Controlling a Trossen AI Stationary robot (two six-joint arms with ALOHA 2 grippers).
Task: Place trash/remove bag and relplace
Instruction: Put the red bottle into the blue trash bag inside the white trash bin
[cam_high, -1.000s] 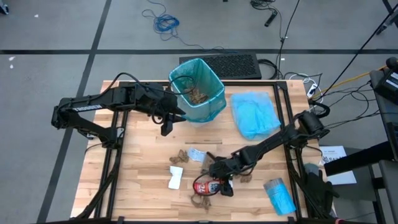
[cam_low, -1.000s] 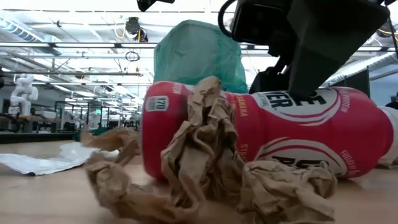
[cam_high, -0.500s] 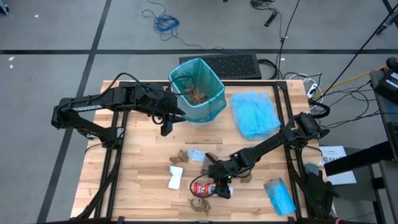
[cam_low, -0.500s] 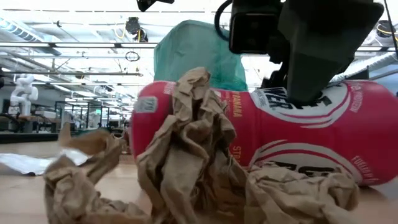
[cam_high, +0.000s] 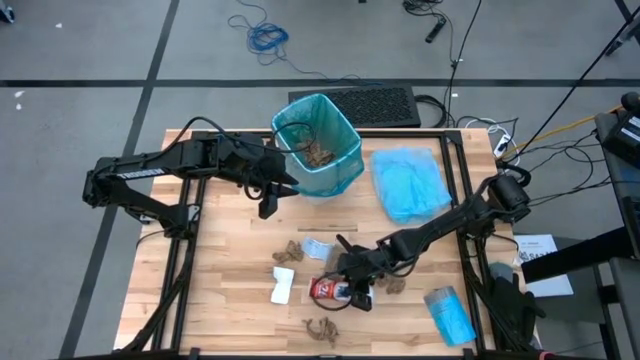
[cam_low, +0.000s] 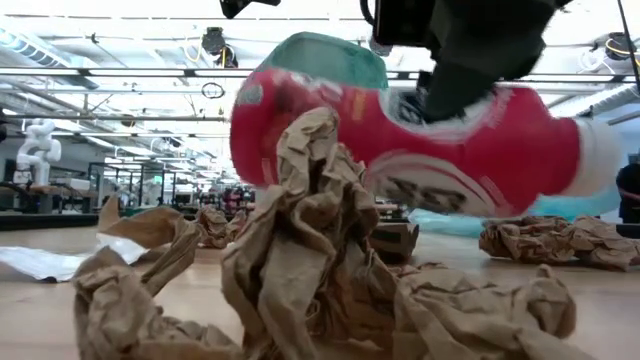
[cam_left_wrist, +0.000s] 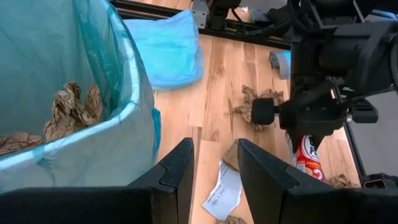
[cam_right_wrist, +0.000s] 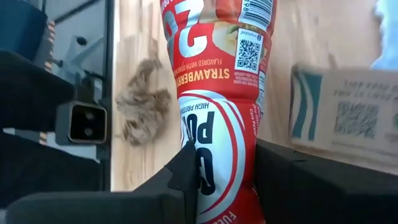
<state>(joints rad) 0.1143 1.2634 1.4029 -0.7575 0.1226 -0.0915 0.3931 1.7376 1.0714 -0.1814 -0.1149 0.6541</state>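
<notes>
Floor: we are looking down on grey concrete (cam_high: 90, 60) crossed by dark seam lines.
Cables: a blue coil (cam_high: 266, 37) is lying on the floor beyond the surface, with black leads trailing near it.
Surface: pale wood planks (cam_high: 230, 270) are sitting in a black frame.
Ceiling: in the low view, white beams and bright lights (cam_low: 110, 60) are stretching far back.

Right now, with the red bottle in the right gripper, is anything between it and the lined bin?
Nothing tall shows. The right gripper holds the red bottle lifted off the table. Toward the bin lie only low litter: a pale blue scrap, a paper wad and a small brown cardboard box. The left gripper waits beside the bin, off that line.
</notes>
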